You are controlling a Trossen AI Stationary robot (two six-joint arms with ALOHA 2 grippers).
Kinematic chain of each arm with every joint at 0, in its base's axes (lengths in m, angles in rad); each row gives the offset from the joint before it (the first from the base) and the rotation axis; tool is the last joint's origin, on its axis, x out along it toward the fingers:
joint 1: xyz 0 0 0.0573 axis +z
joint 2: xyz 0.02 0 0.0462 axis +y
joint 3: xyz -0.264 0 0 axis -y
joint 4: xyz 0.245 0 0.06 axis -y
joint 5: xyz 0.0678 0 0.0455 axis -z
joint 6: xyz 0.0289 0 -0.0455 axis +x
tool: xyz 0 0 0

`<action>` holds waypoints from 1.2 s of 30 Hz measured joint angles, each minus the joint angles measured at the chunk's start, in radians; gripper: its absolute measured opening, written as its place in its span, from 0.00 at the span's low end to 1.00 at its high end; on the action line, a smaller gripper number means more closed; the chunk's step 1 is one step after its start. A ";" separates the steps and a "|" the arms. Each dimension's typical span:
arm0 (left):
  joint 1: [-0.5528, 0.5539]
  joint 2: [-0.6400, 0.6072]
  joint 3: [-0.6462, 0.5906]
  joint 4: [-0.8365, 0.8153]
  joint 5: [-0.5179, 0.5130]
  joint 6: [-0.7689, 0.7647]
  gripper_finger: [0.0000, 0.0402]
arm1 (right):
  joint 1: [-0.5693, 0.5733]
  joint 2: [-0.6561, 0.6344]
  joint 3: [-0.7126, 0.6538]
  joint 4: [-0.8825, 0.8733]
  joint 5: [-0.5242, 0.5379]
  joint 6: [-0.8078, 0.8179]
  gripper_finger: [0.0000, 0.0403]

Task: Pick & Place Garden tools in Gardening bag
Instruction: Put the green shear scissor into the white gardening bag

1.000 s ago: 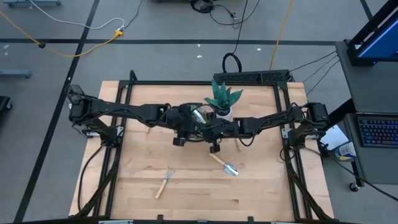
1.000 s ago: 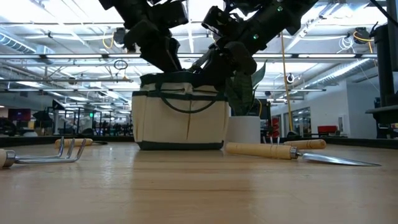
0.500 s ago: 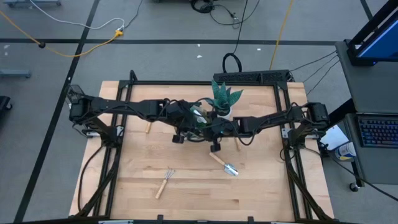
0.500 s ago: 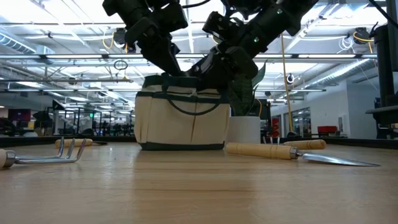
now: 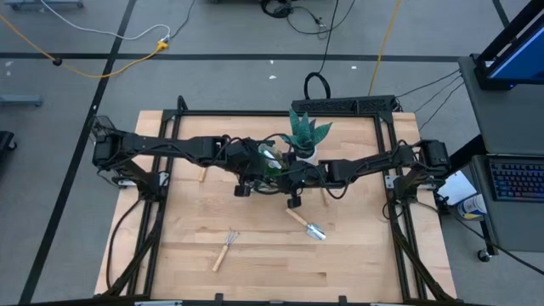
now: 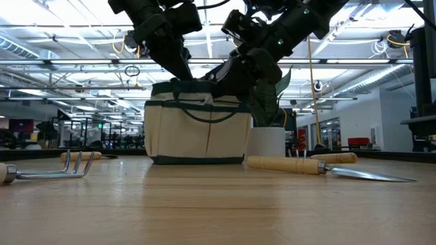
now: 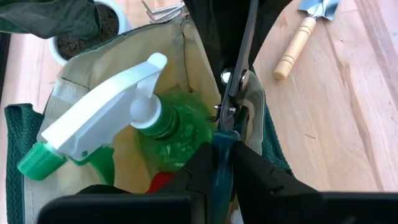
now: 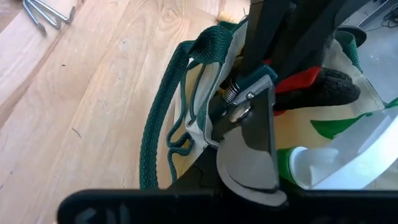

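Shears (image 7: 233,102) in left tool (image 7: 217,168), handles partly hidden; gloves (image 8: 311,81) seemingly beneath

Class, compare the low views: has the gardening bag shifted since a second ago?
Barely, if at all: the gardening bag sits in nearly the same spot beside the white plant pot, after a slight wobble between.

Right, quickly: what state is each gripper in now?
Left gripper: closed on the shears, over the bag.
Right gripper: closed at the bag's rim; whether it grips the rim cannot be told.
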 joint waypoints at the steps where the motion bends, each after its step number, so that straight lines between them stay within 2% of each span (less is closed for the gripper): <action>1: 0.000 0.000 0.000 0.000 -0.004 -0.004 0.10 | 0.000 0.000 0.000 -0.002 0.000 0.001 0.00; 9: 0.000 -0.047 0.001 -0.071 -0.037 -0.052 0.11 | 0.000 0.000 0.001 -0.012 0.002 0.002 0.00; 14: 0.000 -0.112 0.003 -0.089 -0.080 -0.081 0.02 | 0.000 0.000 0.001 -0.014 0.002 0.002 0.00; 17: 0.004 -0.128 -0.001 -0.087 -0.086 -0.102 0.02 | 0.000 0.000 0.001 -0.003 0.001 0.002 0.00; 21: 0.003 -0.121 -0.002 -0.085 -0.071 -0.104 0.03 | 0.005 0.000 0.001 0.005 0.000 0.002 0.00; 26: 0.002 -0.093 -0.001 0.011 0.011 0.002 0.02 | 0.006 0.000 0.001 0.004 0.000 0.002 0.00; 31: 0.015 -0.087 0.000 0.068 0.019 0.067 0.11 | 0.006 0.000 0.001 0.004 0.000 0.002 0.00; 36: 0.034 -0.050 0.000 0.052 0.084 0.067 0.29 | 0.006 0.000 0.001 0.008 0.000 0.000 0.00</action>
